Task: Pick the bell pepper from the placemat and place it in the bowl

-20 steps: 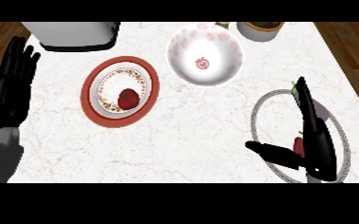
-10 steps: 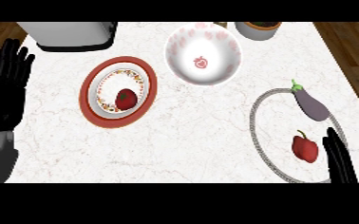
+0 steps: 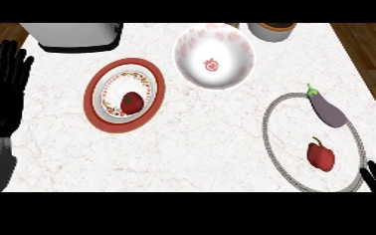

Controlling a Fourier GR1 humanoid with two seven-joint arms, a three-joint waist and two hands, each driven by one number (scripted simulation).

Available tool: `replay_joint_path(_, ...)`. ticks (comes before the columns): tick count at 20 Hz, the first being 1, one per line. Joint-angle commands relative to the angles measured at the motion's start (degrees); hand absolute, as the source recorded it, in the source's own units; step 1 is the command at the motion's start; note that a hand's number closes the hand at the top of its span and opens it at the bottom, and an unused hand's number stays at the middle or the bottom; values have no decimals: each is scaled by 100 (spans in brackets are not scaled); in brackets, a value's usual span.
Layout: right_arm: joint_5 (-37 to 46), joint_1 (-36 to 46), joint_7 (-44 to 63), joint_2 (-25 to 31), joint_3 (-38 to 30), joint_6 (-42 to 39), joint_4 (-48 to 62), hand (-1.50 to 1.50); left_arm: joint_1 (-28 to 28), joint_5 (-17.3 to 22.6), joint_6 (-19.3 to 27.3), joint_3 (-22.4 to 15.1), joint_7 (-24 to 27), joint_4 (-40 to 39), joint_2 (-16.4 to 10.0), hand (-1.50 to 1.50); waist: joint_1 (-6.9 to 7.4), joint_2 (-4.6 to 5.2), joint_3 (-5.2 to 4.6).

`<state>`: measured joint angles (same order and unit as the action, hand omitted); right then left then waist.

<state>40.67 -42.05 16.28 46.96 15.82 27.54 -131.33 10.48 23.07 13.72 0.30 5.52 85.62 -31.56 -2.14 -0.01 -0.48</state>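
Note:
The red bell pepper (image 3: 320, 155) lies on the round grey-rimmed placemat (image 3: 267, 129) at the right, next to a purple eggplant (image 3: 328, 111). The white bowl (image 3: 192, 45), with pink marks on its wall and a red print at its bottom, stands at the top middle and holds nothing. Only a sliver of my right hand (image 3: 369, 172) shows at the lower right edge, just right of the pepper and apart from it. My left hand (image 3: 13, 87) rests open at the left edge, fingers up.
A red plate (image 3: 94, 95) at the left carries a patterned dish with a tomato (image 3: 132, 102). A grey toaster (image 3: 73, 34) stands at the back left and a pot (image 3: 272, 30) at the back right. The counter's right edge runs close past the placemat.
My right hand has drawn back from over the placemat toward the lower right corner, uncovering the pepper, which stays where it lay. The left hand has not moved.

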Motion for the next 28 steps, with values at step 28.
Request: replay_joint_path(28, -358, 1993, 722, -806, -940, -2990, 1793, -150, 129, -661, -548, 382, -132, -27, 667, 0, 196, 2, 49)
